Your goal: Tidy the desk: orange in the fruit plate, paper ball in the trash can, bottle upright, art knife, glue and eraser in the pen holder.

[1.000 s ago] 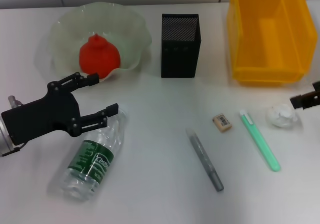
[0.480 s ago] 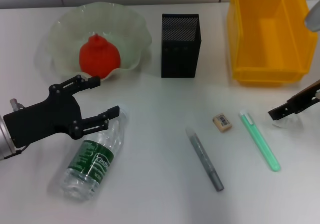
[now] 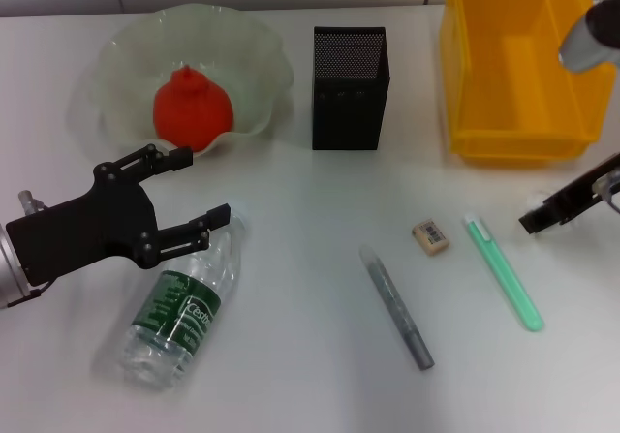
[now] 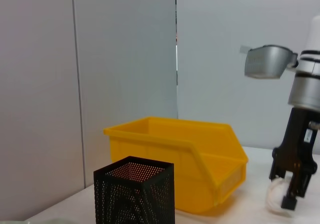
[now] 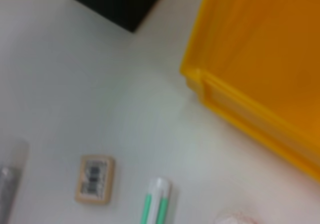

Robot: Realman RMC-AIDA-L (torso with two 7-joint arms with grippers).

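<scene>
The orange (image 3: 192, 109) lies in the pale-green fruit plate (image 3: 116, 46). The bottle (image 3: 182, 305) lies on its side at the front left. My left gripper (image 3: 201, 183) is open just above its cap end, not touching it. The eraser (image 3: 430, 236), the green art knife (image 3: 504, 271) and the grey glue stick (image 3: 397, 307) lie on the table in front of the pen holder (image 3: 349, 89). My right gripper (image 3: 542, 216) is down at the paper ball (image 4: 274, 200), open with its fingers astride it, in front of the yellow trash can (image 3: 518, 65). The ball is mostly hidden in the head view.
The right wrist view shows the eraser (image 5: 94, 179), the art knife's tip (image 5: 156, 204), the trash can's corner (image 5: 260, 48) and the pen holder's base (image 5: 115, 1). The table top runs on below the bottle and the glue stick.
My right gripper came in from the right and dropped over the paper ball, which now hardly shows in the head view. My left gripper has barely moved.
</scene>
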